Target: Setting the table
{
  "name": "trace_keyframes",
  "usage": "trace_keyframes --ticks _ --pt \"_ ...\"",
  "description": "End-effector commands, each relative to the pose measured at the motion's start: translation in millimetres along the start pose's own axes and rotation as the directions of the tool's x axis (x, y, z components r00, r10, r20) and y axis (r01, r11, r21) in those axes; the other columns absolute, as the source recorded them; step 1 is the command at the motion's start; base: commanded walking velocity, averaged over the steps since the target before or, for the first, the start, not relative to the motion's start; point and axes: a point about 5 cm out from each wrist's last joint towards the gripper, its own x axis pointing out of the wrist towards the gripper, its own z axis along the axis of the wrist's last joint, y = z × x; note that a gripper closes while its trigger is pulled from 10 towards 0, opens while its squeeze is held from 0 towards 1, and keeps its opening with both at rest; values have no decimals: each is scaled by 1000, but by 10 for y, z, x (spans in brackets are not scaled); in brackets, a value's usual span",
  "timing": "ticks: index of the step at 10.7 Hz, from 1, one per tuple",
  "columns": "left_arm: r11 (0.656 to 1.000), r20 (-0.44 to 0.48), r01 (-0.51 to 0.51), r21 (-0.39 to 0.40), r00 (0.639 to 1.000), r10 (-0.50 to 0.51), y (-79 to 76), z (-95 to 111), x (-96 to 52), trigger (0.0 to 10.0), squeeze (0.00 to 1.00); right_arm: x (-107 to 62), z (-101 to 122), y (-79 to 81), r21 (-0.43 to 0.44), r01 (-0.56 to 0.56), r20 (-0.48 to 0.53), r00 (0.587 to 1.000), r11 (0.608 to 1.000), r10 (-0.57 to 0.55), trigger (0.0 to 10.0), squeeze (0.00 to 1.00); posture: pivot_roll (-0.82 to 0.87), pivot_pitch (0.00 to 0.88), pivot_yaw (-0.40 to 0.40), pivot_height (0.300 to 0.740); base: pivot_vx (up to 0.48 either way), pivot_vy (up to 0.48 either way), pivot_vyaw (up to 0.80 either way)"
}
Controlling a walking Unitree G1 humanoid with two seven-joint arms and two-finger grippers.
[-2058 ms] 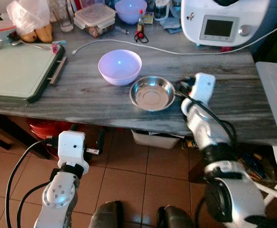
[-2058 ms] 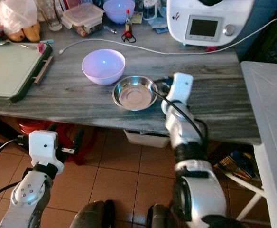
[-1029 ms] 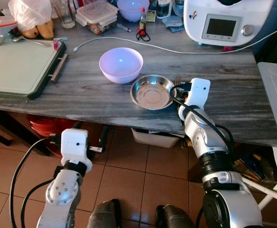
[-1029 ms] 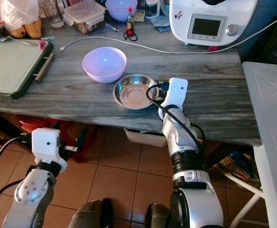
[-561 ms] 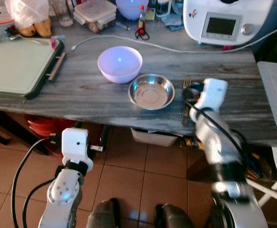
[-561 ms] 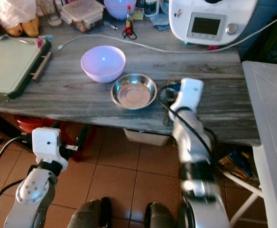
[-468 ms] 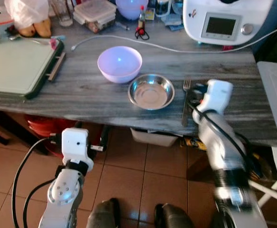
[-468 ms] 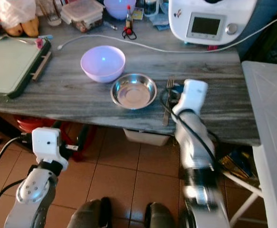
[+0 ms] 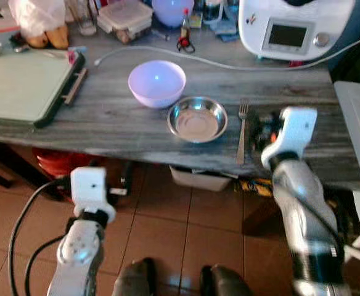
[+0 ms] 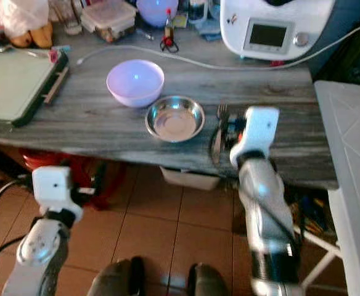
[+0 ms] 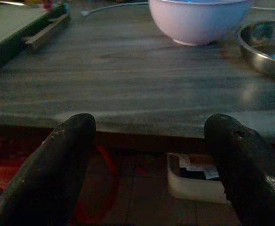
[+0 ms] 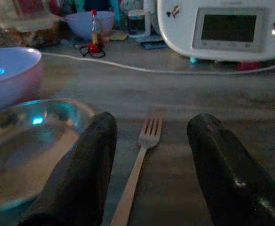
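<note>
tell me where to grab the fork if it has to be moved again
Probably the handle of the fork, at its mid-length, coming straight down. It lies flat on the table with tines pointing away, beside the steel bowl, so only its narrow sides offer a pinch. The open right gripper is above and to the right of it.

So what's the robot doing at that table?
It's setting the table. A fork lies on the grey table, just right of the metal bowl, with a lilac bowl beside it. The right gripper is open with the fork lying on the table below it. The left gripper hangs open just off the front table edge.
</note>
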Motion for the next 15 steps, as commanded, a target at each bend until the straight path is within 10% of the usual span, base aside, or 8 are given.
trace_keyframes --ticks 1,2,4,5,6,15 --pt "1000 -30 -8 -8 1000 7 11 -63 -19 10000 0 -67 -33 12 9 -10 -13 1000 1000 10 10000 0 13 94 13 740 -296 0 0" --pt "1000 -30 -4 -10 1000 4 0 -62 3 10000 0 -105 -70 12 21 -4 -26 1000 1000 5 10000 1000 9 90 16 740 -368 0 0" --pt "1000 -14 8 -11 1000 -8 -27 -31 65 10000 0 -116 -83 29 14 -5 -28 1000 1000 6 10000 945 4 79 18 740 -362 0 0" --pt "1000 -6 9 -9 1000 -9 -26 -19 90 10000 0 -115 -90 31 13 -7 -29 1000 1000 7 10000 110 4 72 17 740 -349 0 0" --pt "1000 -2 8 -11 1000 -8 -22 -18 109 10000 0 -110 -96 33 6 -15 -26 1000 1000 15 10000 0 5 64 14 740 -345 0 0" --pt "996 45 81 -35 996 -79 -73 -8 193 10000 0 -60 -221 -34 10 33 -46 998 999 -32 10000 0 6 0 27 740 -186 -52 0"
